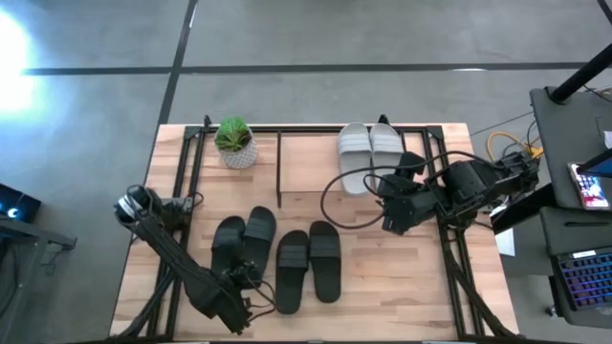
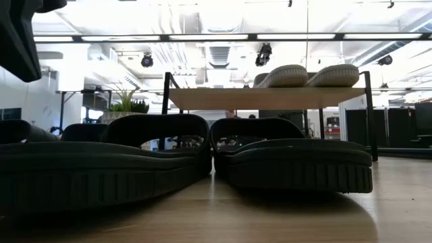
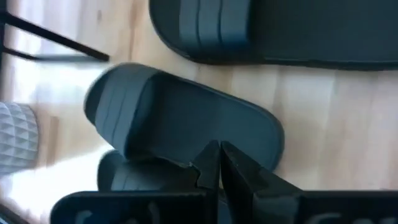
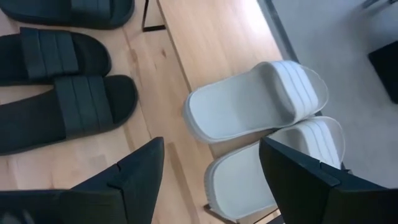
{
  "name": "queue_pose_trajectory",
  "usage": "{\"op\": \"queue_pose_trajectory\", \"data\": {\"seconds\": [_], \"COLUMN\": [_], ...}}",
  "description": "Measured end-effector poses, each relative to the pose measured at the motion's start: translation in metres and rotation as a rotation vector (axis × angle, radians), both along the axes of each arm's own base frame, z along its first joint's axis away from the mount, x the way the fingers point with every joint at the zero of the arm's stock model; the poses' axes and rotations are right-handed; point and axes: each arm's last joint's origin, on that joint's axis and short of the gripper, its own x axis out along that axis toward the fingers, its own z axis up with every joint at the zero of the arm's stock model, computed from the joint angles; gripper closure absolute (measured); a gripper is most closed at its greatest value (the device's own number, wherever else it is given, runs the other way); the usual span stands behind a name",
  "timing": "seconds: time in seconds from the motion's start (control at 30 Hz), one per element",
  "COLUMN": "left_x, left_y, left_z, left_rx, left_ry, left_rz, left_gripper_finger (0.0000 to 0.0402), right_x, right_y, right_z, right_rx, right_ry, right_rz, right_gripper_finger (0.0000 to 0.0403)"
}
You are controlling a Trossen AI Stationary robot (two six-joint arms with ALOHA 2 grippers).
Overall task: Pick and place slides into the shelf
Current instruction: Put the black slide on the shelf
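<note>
The grey pair [image 1: 370,151] already sits on the shelf [image 1: 306,158] at its right end. The right gripper [image 4: 211,168] hangs just near of it, jaws wide and empty. The left gripper [image 3: 219,163], fingers pressed together on nothing, hovers at the near end of the left black pair [image 1: 244,239]. The other black pair [image 1: 308,263] lies just right. Next, likely: open and take a black slide.

Grey floor [image 1: 316,38] crossed by dark seams surrounds the light wooden tabletop [image 1: 402,287]. To its right stands a dark desk [image 1: 564,124] — a laptop [image 1: 583,277] glows below it. Overhead, ceiling light strips [image 2: 202,37] run bright.
</note>
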Motion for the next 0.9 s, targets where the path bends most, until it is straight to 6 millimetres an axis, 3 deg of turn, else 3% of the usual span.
{"op": "queue_pose_trajectory", "data": {"seconds": [0.3,0.67,0.9], "left_x": [-0.001,-0.001,0.007], "left_y": [0.012,0.022,0.025], "left_z": [0.001,-0.01,-0.021], "left_rx": [0.026,0.112,0.22], "left_ry": [-0.03,-0.095,-0.09], "left_rz": [0.089,0.136,0.092], "left_gripper_finger": [0.0394,0.025,0.0226], "right_x": [0.0,0.0,0.0], "right_y": [-0.001,-0.001,-0.001], "right_z": [0.001,0.001,0.001], "right_rx": [-0.025,-0.024,-0.024], "right_ry": [-0.025,-0.025,-0.025], "right_rz": [-0.032,-0.032,-0.032], "right_gripper_finger": [0.0149,0.0149,0.0149]}}
